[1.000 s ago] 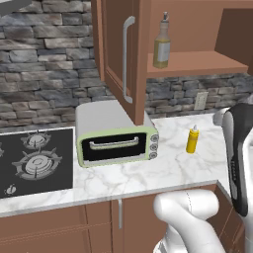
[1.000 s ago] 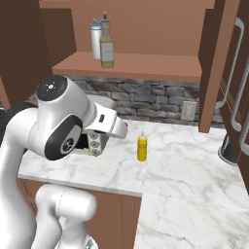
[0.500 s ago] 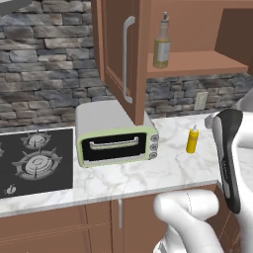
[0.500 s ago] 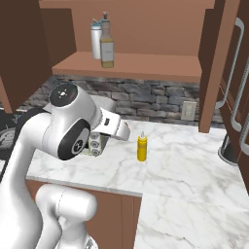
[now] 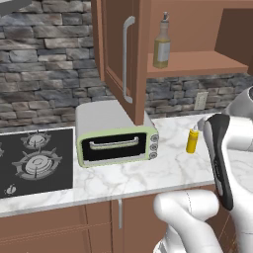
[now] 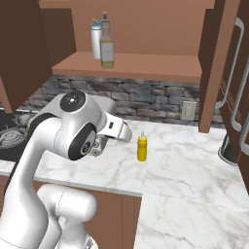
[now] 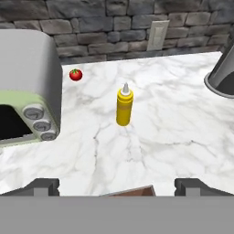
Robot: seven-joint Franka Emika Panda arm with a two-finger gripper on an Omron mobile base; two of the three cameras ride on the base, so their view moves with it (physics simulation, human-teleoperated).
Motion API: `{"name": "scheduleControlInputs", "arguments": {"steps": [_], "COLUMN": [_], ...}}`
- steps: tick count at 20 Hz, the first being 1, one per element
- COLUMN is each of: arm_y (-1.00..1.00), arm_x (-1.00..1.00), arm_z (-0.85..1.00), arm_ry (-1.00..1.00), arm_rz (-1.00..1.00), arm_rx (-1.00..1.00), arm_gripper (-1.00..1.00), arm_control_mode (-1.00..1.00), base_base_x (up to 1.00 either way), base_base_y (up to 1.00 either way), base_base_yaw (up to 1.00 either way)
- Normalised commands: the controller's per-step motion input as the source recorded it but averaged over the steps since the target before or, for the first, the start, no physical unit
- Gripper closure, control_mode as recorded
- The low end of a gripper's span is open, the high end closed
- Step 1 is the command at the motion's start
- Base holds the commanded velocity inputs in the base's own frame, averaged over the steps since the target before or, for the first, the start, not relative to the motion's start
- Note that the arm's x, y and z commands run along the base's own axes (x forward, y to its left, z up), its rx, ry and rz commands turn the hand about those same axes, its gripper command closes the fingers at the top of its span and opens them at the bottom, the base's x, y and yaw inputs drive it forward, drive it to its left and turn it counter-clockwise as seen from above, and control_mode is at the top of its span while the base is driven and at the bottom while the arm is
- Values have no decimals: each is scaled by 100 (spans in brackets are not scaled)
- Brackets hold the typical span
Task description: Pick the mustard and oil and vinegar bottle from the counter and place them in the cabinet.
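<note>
The mustard (image 7: 124,106) is seen upright at the centre of the hand view on the counter (image 7: 173,132), well apart from the gripper (image 7: 117,185), whose fingertips are spread wide at the lower edge with nothing between them. The oil bottle (image 6: 107,45) is already stood on the cabinet (image 6: 146,65) shelf at the upper left of the right base view. If the approach is made off-centre, the light mustard could be tipped by one finger; the toaster oven (image 7: 27,91) at the left could also be clipped.
</note>
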Motion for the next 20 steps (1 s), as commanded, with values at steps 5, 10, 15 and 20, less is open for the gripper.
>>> {"name": "scheduleControlInputs", "arguments": {"steps": [5,10,15,20], "arm_y": [-1,-17,-25,-7], "arm_x": [26,17,13,31], "arm_z": [-18,-13,-10,-18], "arm_ry": [1,1,0,5], "arm_rz": [0,0,0,0], "arm_rx": [2,2,0,0], "arm_gripper": [-100,-100,-100,-100], "arm_control_mode": [-100,-100,-100,-100], "base_base_x": [0,0,0,0], "base_base_y": [0,0,0,0], "base_base_yaw": [0,0,0,0]}}
